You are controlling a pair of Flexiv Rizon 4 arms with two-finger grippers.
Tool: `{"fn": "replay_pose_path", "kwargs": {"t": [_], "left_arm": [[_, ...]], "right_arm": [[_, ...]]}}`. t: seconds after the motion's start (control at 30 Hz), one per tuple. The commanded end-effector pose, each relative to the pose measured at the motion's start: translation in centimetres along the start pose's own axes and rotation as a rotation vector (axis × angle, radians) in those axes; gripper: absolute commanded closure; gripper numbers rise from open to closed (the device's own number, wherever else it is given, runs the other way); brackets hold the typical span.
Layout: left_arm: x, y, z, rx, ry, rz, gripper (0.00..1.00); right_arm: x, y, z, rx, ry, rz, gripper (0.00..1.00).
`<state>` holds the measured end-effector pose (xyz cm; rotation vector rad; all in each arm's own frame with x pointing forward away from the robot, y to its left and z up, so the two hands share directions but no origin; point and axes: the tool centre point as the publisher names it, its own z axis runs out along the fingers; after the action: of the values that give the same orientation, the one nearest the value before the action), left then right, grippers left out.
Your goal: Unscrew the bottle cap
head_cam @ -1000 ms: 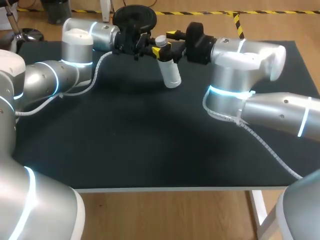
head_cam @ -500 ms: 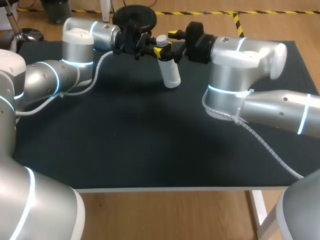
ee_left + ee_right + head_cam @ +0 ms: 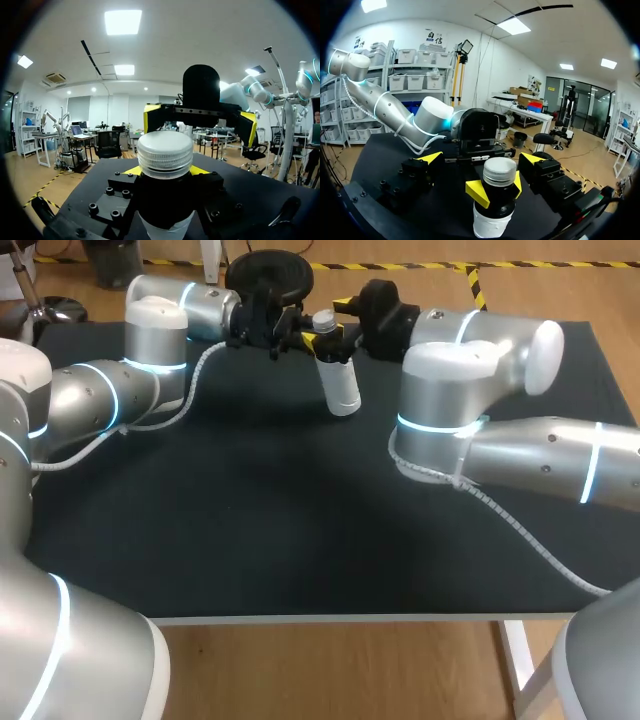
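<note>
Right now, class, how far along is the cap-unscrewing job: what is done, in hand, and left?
Done: the left claw is shut on the neck of the white plastic bottle. In hand: the open right claw faces its ribbed white screw cap, fingers not touching it. Left: grip, twist and lift off; the cap is still on.

The right arm (image 3: 450, 380) has swung to the left, and its gripper (image 3: 481, 159) has come closer to the cap (image 3: 322, 319). Its open jaws now stand on both sides of the cap, not touching it.
</note>
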<state>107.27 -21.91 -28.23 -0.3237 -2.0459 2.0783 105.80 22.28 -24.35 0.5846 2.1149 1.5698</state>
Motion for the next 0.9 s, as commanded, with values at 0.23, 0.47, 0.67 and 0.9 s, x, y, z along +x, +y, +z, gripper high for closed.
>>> {"fn": "replay_pose_path", "kwargs": {"t": [0.23, 0.47, 0.67, 0.9], "left_arm": [[-0.83, 0.36, -0.1, 0.006, 0.144, -0.002, 1.0], [-0.83, 0.36, -0.1, 0.006, 0.144, -0.002, 1.0], [-0.83, 0.36, -0.1, 0.006, 0.144, -0.002, 1.0], [-0.83, 0.36, -0.1, 0.006, 0.144, -0.002, 1.0]], "right_arm": [[-0.71, -0.48, 0.98, 0.003, -0.008, 0.032, 0.0], [-0.88, -0.57, 1.0, -0.002, -0.009, 0.044, 0.0], [-0.83, -0.7, 0.98, -0.002, -0.009, 0.048, 0.66], [-0.76, -0.64, 0.56, -0.018, -0.006, 0.047, 1.0]]}}
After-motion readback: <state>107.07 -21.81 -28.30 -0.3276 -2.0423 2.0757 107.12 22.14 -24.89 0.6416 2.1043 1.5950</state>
